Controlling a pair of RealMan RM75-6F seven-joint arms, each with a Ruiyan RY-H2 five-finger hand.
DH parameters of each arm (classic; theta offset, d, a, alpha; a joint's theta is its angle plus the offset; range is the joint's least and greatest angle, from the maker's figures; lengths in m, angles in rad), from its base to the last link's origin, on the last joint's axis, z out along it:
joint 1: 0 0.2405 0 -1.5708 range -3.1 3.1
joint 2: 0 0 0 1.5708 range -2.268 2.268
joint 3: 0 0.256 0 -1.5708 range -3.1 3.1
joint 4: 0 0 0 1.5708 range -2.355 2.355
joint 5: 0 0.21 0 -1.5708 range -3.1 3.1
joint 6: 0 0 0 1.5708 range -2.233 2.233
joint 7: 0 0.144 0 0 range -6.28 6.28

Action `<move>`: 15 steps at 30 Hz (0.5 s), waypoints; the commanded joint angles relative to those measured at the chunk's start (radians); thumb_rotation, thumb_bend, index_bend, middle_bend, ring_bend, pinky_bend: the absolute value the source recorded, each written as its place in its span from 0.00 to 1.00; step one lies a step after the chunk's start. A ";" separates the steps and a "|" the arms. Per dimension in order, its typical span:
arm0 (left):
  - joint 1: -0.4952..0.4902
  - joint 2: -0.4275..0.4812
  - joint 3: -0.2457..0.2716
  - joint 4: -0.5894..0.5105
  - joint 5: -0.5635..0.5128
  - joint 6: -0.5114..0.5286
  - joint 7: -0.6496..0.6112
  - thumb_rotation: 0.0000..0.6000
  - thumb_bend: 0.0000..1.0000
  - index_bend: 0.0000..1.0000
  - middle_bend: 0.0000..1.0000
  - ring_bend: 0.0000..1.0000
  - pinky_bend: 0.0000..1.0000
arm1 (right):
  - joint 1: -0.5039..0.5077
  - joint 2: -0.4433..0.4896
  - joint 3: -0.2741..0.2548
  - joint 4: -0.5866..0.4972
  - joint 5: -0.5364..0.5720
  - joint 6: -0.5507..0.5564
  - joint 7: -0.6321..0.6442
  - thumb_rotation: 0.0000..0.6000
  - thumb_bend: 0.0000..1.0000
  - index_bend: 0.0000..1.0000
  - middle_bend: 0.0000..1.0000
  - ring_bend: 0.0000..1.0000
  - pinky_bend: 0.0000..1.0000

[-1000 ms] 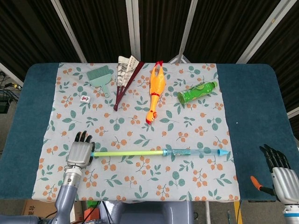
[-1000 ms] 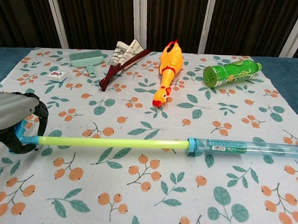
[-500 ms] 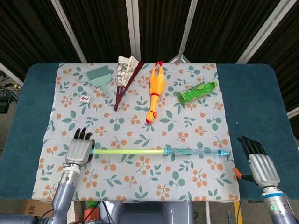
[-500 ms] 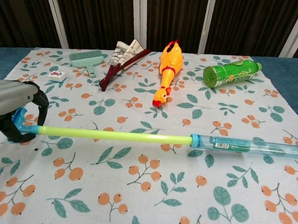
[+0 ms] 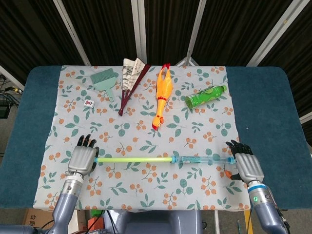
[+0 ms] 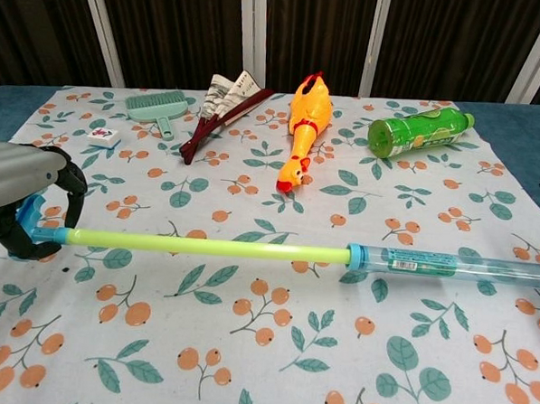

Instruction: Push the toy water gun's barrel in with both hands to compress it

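The toy water gun lies across the near part of the floral cloth, its yellow-green rod (image 5: 134,159) (image 6: 204,246) drawn far out of the clear blue barrel (image 5: 202,159) (image 6: 448,264). My left hand (image 5: 83,159) (image 6: 21,203) grips the blue handle at the rod's left end, fingers curled round it. My right hand (image 5: 247,165) sits at the barrel's right tip with fingers stretched out and thumb apart, touching or covering the nozzle. The chest view cuts the barrel's tip off at its right edge.
At the back of the cloth (image 5: 146,195) lie a teal brush (image 5: 105,80), a folded fan (image 5: 130,80), a rubber chicken (image 5: 162,95), a green bottle (image 5: 205,95) and a small white tile (image 5: 88,103). Blue table (image 5: 265,112) borders the cloth on both sides.
My right hand has come in from the table's right edge to the barrel's tip. The gun has shifted slightly right and its handle end has risen a little. The left hand keeps its hold on the handle.
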 commanded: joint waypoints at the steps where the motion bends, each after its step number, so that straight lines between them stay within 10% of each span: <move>1: -0.005 0.003 0.001 -0.013 0.004 0.007 0.008 1.00 0.47 0.61 0.18 0.00 0.03 | 0.035 -0.054 0.003 0.047 0.057 0.002 -0.049 1.00 0.31 0.22 0.00 0.00 0.00; 15: -0.021 0.001 -0.002 -0.034 -0.011 0.020 0.020 1.00 0.47 0.61 0.18 0.00 0.03 | 0.073 -0.124 -0.006 0.129 0.132 0.009 -0.060 1.00 0.31 0.34 0.00 0.00 0.00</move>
